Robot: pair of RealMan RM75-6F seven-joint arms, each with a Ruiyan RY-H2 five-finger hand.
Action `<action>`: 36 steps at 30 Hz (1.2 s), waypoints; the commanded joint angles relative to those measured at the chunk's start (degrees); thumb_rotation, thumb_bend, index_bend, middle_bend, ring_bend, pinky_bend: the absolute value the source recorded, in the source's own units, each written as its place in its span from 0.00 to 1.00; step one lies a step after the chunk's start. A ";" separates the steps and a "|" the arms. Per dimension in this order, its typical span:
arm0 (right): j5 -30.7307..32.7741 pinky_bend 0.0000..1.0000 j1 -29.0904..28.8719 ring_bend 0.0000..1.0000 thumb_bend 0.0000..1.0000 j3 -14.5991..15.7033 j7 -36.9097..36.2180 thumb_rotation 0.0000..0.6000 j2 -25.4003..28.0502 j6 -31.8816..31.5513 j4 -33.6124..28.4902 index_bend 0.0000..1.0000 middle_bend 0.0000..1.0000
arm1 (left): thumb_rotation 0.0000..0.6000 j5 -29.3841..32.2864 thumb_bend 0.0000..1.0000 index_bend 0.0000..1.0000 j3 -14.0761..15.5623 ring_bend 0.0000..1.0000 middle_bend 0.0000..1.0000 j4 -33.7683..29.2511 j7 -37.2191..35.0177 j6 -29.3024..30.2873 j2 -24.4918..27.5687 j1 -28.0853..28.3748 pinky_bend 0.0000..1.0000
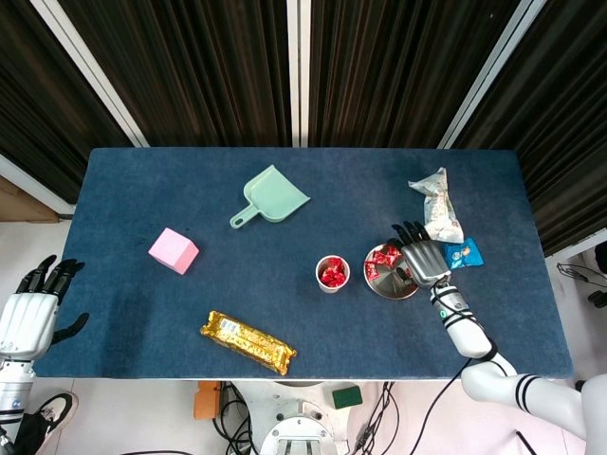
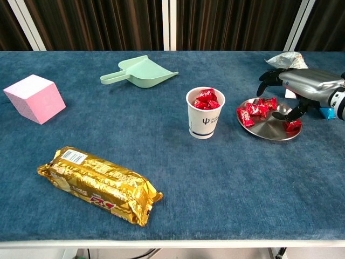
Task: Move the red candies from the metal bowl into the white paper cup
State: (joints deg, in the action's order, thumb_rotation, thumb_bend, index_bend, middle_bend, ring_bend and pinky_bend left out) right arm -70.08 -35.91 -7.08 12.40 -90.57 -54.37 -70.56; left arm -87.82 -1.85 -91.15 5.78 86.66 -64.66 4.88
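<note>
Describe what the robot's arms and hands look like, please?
The right hand has a silver metallic back with black fingers; its wrist is white and silver with black bands and a small teal dot, leading to a white arm ringed in black, with a black cable alongside. The left hand, at the table's edge, has a paler silver-white back and black fingers.

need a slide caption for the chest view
Right hand hovers over metal bowl of red candies beside filled paper cup.

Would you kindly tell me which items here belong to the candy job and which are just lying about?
Job: red candies, metal bowl, white paper cup, right hand.

Lying about: green scoop, pink cube, gold packet, white snack bag, blue packet.
</note>
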 commanded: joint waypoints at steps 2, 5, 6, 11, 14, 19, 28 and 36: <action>0.15 0.00 -0.15 0.00 0.39 -0.21 -0.21 1.00 -0.78 0.36 0.36 0.31 0.05 | 1.00 0.12 0.19 0.18 -0.05 0.06 0.15 0.09 -0.24 -0.05 0.08 0.01 0.21; -0.21 0.00 -0.18 0.00 0.39 -0.32 -0.50 1.00 -1.44 0.05 0.74 0.33 0.05 | 1.00 0.10 0.19 0.18 -0.06 0.06 0.15 0.09 -0.42 0.04 0.12 -0.02 0.21; -0.24 0.00 -0.18 0.00 0.39 -0.30 -0.51 1.00 -1.60 0.07 0.89 0.33 0.05 | 1.00 0.07 0.19 0.18 -0.04 0.06 0.15 0.11 -0.47 0.10 0.14 -0.06 0.21; 0.44 0.00 -0.26 0.00 0.39 -0.26 0.43 1.00 -2.22 0.77 1.42 0.36 0.05 | 1.00 0.03 0.19 0.18 -0.02 0.06 0.15 0.15 -0.64 0.09 0.19 -0.05 0.21; 0.60 0.00 -0.29 0.00 0.39 -0.36 0.74 1.00 -2.54 0.81 1.56 0.39 0.05 | 1.00 0.15 0.19 0.18 -0.03 0.06 0.15 0.14 -0.60 -0.18 0.21 0.06 0.21; 0.58 0.00 -0.36 0.00 0.39 -0.43 1.05 1.00 -3.07 0.82 2.12 0.45 0.05 | 1.00 0.07 0.19 0.18 0.00 0.06 0.15 0.09 -0.51 -0.09 0.19 0.04 0.21; -1.22 0.00 0.46 0.00 0.44 -0.69 -0.55 1.00 -2.99 -1.80 1.93 0.59 0.07 | 1.00 0.14 0.19 0.18 0.00 0.06 0.15 0.04 -0.20 -0.31 0.08 0.16 0.21; -6.00 0.00 1.00 0.00 0.44 -1.86 -2.44 1.00 1.49 -7.21 -5.47 0.59 0.07 | 1.00 0.25 0.19 0.18 0.01 0.06 0.15 -0.11 0.14 -0.44 0.02 0.21 0.21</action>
State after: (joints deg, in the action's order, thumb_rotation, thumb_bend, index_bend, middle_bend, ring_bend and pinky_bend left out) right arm -74.60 -35.02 -8.43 10.33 -90.58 -60.01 -73.69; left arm -87.56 -1.84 -91.25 5.92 86.22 -64.64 5.09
